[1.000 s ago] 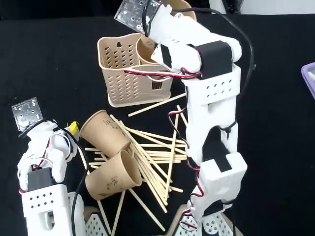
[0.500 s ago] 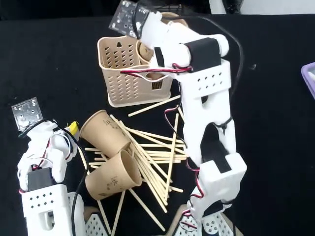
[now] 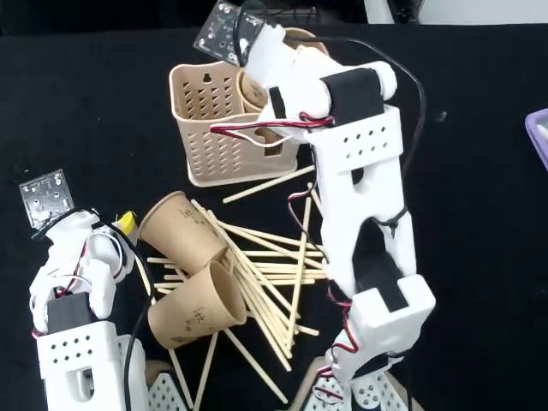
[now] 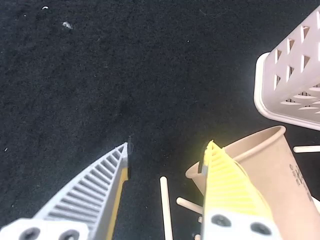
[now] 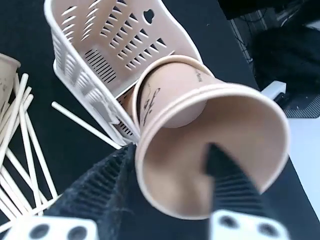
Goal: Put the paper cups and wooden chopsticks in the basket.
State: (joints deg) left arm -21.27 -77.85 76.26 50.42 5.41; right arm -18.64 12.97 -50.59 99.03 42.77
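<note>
While my right gripper point(image 5: 170, 150) releases a tan paper cup point(image 5: 215, 115) at the beige slotted plastic basket point(image 3: 218, 145) near the tabletop's far edge, one cup point(image 5: 150, 100) already inside, two more cups point(image 3: 180, 227) and scattered wooden chopsticks point(image 3: 265, 265) wait by my spread-open left gripper point(image 4: 167, 145).

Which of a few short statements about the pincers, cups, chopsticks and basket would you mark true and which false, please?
1. The right pincer releases a paper cup's rim, next to the basket. True.
2. Two other cups lie on their sides among the chopsticks on the table. True.
3. The left pincer holds a chopstick. False: it is open and empty over the table.
4. All the chopsticks are in the basket. False: they lie scattered on the table, outside it.
</note>
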